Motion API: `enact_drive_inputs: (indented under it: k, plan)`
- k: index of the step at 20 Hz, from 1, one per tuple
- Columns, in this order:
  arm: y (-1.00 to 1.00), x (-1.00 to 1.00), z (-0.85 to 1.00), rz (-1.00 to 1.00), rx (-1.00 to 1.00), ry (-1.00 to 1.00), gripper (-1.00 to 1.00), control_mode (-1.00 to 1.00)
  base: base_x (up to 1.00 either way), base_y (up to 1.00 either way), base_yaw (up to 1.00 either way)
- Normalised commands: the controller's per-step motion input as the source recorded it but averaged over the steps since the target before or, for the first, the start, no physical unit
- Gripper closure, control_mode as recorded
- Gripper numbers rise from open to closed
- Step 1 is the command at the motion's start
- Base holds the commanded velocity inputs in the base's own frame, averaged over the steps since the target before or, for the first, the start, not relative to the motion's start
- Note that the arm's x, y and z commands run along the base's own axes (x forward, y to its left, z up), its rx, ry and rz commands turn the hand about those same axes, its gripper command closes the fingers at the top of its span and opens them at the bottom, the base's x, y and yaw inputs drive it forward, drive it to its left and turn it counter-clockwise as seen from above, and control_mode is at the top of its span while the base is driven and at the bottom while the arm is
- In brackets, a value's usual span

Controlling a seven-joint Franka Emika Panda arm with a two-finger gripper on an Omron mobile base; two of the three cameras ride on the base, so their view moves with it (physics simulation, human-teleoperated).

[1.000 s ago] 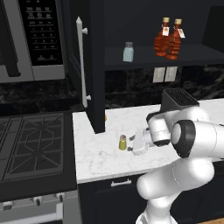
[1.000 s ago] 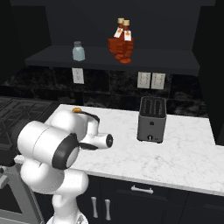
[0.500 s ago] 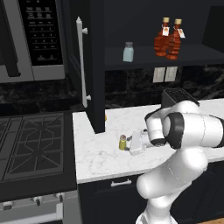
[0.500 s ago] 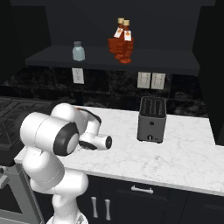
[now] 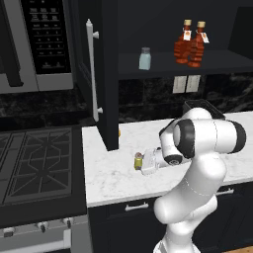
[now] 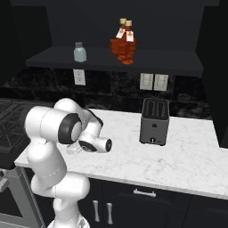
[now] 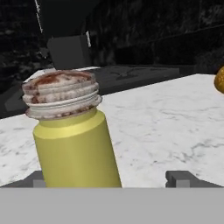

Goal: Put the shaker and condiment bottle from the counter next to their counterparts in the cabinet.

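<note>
The small yellow-olive cylinder shaker with its grey-silver cap (image 7: 72,135) stands upright between the gripper's (image 7: 111,178) spread fingers, toward the left one, ungrasped.

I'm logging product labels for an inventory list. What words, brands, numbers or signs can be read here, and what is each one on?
None can be read.
Microwave control panel: rows of pale marks, too small to read.
Two red bottles on the cabinet shelf: white neck tags, nothing legible on them.
Yellow shaker: plain body, no label showing.
Toaster: no markings legible.
</note>
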Motion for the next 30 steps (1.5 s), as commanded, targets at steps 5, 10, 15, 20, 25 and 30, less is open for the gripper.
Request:
enact_drive_inputs:
  k: [5, 10, 15, 20, 25, 30]
  plan:
    - [0.12, 0.17, -0.05, 0.0, -0.01, 0.1, 1.0, -1.0, 0.0, 0.0, 0.0]
    - [-0.09, 0.0, 0.1, 0.0, 0.0, -0.05, 1.0, -1.0, 0.0, 0.0, 0.0]
    - [-0.08, -0.03, 0.4, -0.09, 0.0, -0.09, 1.0, -1.0, 0.0, 0.0, 0.0]
    - [-0.01, 0.0, 0.49, -0.1, 0.0, 0.0, 1.0, -1.0, 0.0, 0.0, 0.0]
    - [0.0, 0.02, 0.74, -0.15, 0.0, 0.13, 1.0, -1.0, 0.0, 0.0, 0.0]
    - [0.0, -0.01, 0.69, -0.23, 0.0, 0.15, 1.0, -1.0, 0.0, 0.0, 0.0]
